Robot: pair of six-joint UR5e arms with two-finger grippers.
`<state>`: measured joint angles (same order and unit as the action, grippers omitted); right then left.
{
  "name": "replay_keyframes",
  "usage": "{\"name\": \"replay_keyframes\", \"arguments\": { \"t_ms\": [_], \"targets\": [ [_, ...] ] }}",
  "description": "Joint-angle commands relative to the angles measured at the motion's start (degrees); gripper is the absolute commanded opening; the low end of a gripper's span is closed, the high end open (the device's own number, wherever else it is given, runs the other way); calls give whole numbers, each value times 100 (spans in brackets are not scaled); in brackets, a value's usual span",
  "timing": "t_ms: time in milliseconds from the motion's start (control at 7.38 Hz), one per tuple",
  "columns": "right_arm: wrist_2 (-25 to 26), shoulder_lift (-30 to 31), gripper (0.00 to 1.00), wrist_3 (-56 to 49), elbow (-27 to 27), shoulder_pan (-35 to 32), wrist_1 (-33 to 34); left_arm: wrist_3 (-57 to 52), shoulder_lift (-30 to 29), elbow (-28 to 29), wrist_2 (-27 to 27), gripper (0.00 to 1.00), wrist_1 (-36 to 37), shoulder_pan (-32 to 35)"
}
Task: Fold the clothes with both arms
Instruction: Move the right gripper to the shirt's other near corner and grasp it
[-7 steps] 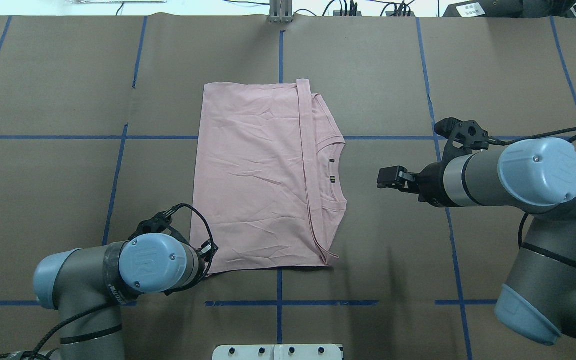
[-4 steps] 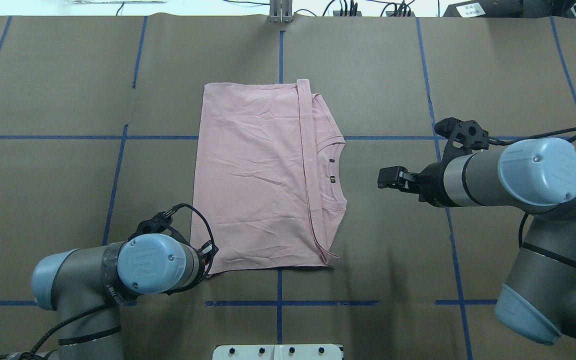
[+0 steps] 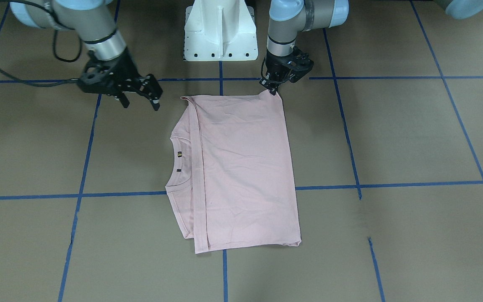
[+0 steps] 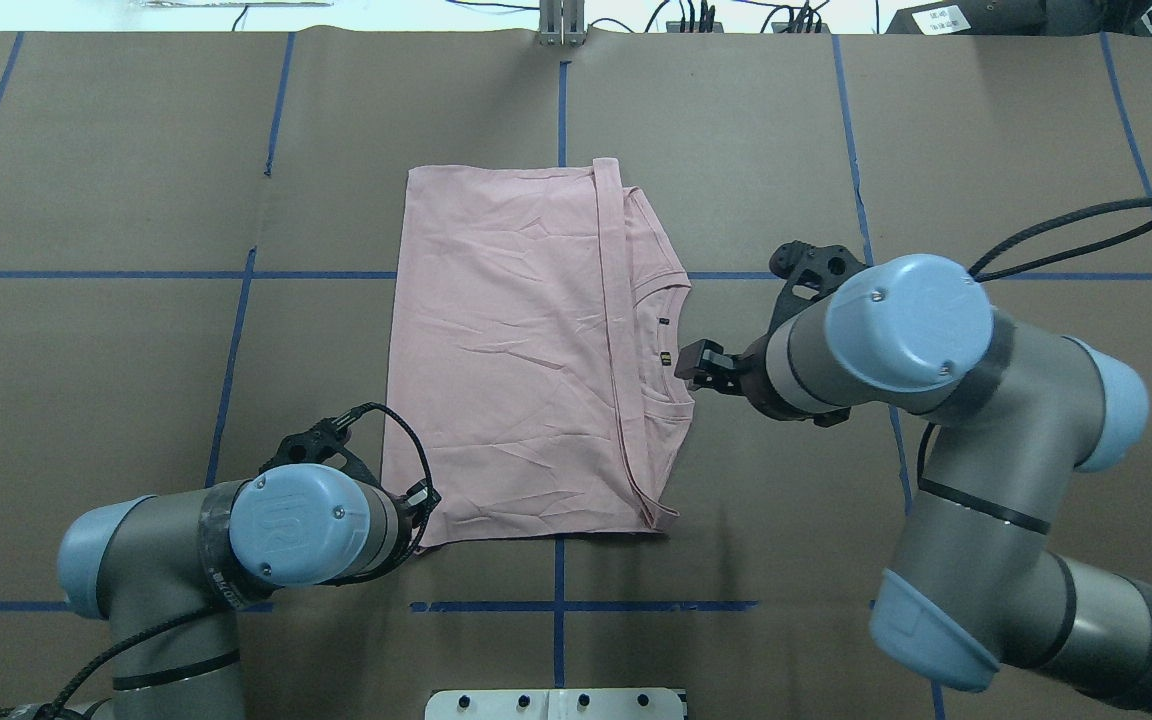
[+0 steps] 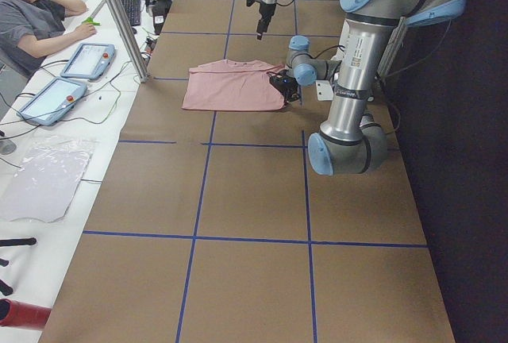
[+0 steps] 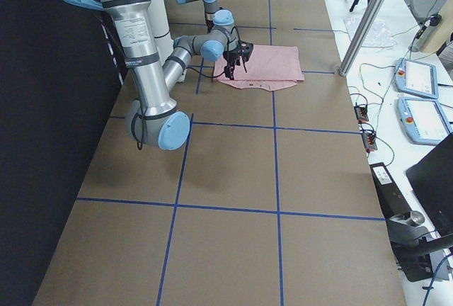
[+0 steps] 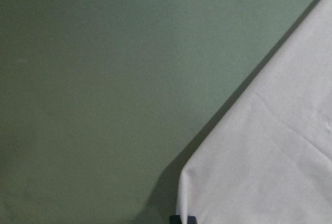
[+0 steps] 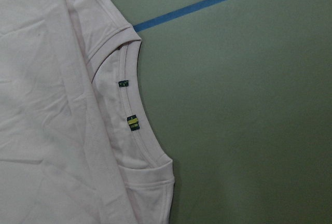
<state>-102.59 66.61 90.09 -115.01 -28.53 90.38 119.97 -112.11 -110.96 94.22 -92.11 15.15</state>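
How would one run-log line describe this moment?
T-shirt: partly folded, flat | left gripper: at its corner, grip unclear | right gripper: open, near collar

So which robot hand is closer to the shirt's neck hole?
Right. The right gripper is just beside the collar; the left gripper is at the T-shirt's hem corner, far from it.

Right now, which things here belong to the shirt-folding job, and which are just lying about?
Part of the job: pink T-shirt, left hand, right hand.
Just lying about: tablets, clear plastic sheet.
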Motion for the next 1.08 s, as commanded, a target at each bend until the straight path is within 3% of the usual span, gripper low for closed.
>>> {"name": "replay_keyframes", "arguments": {
  "t_ms": [0,271,542,949],
  "targets": [
    [20,-429,100,778,434,399,314,-35,-3,-145,0,0,0,14],
    [72,-640,100,1683,1152,716,-288,-35,-21,-146,0,0,-9,6],
    [353,-982,100,1862,1865,945,-574,-44,-21,-154,0,0,-9,32],
    [345,-984,100,1854,1842,998,-390,-44,-21,-190,0,0,-17,41]
  ]
}}
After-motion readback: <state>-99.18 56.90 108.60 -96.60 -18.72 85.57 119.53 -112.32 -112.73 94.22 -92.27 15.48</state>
